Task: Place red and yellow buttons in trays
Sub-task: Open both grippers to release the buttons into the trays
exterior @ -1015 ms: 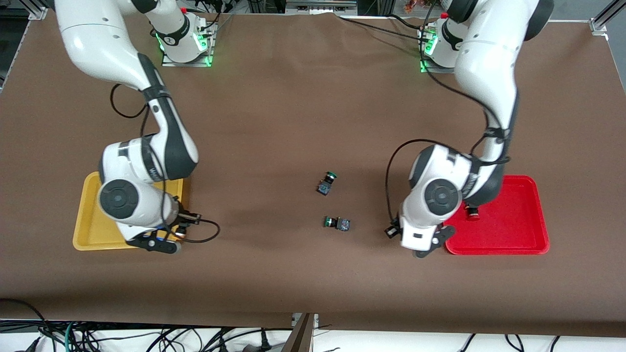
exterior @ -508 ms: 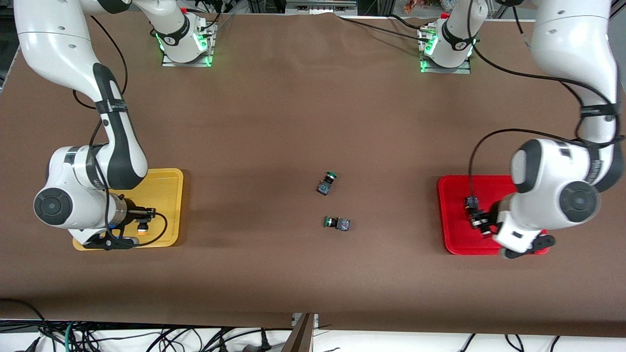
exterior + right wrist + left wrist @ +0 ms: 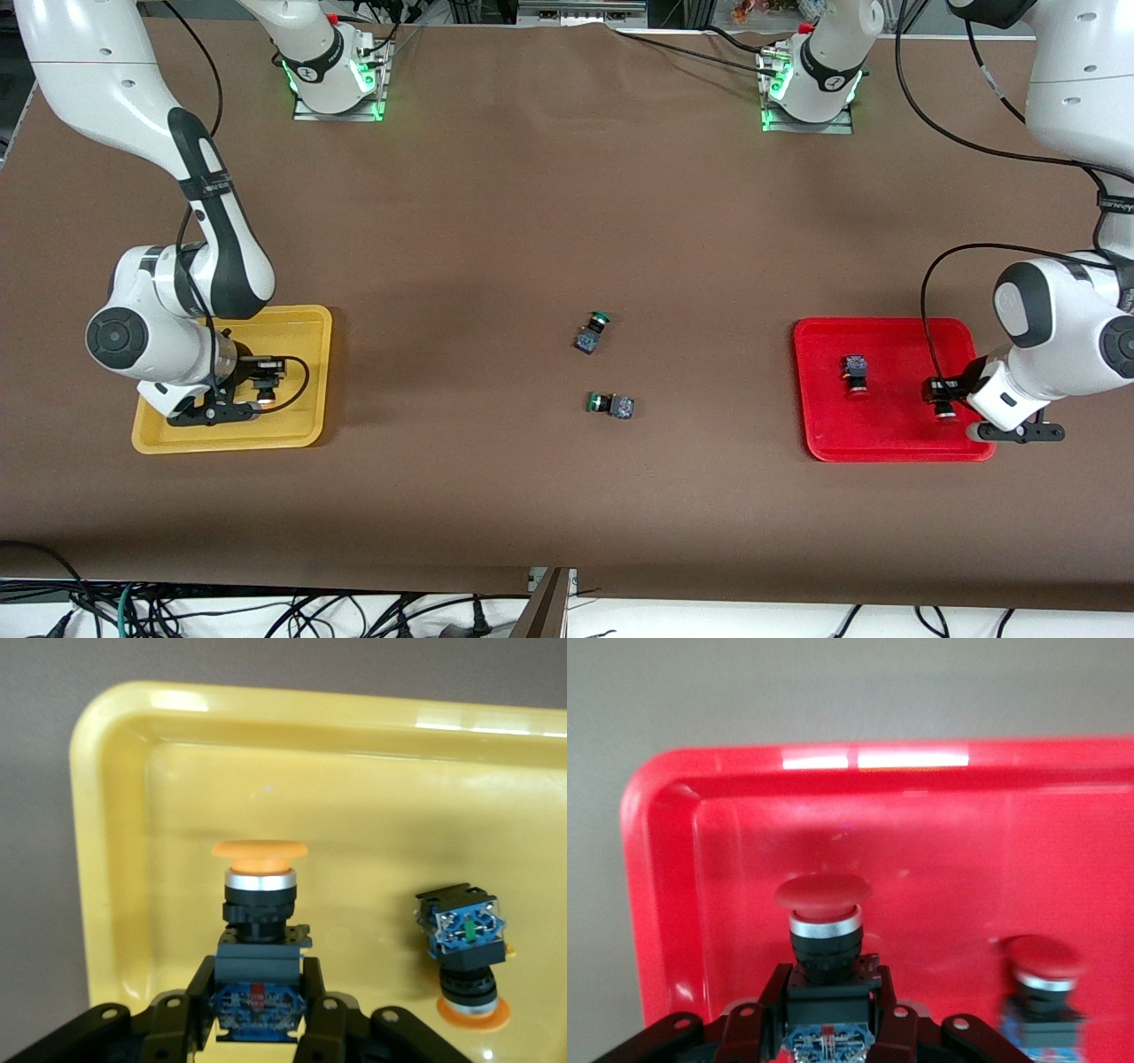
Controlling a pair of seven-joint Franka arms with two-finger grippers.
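A wide table covered with a plain brown cloth (image 3: pixel 549 204) fills nearly the whole front view, evenly lit with soft shadows on it. Along the edge nearest the front camera, a tangle of black cables (image 3: pixel 266 611) lies on a pale floor (image 3: pixel 753 618). At the opposite edge, silver aluminium frame rails (image 3: pixel 1091 35) stand at the table's corners.

Brown table (image 3: pixel 532 204), seen from the front camera. Yellow tray (image 3: pixel 306 372) at 9 o'clock, red tray (image 3: pixel 886 443) at 3 o'clock. Two green-capped switches near centre: one (image 3: pixel 592 332) toward 12, the other (image 3: pixel 611 405) toward 6, apart.
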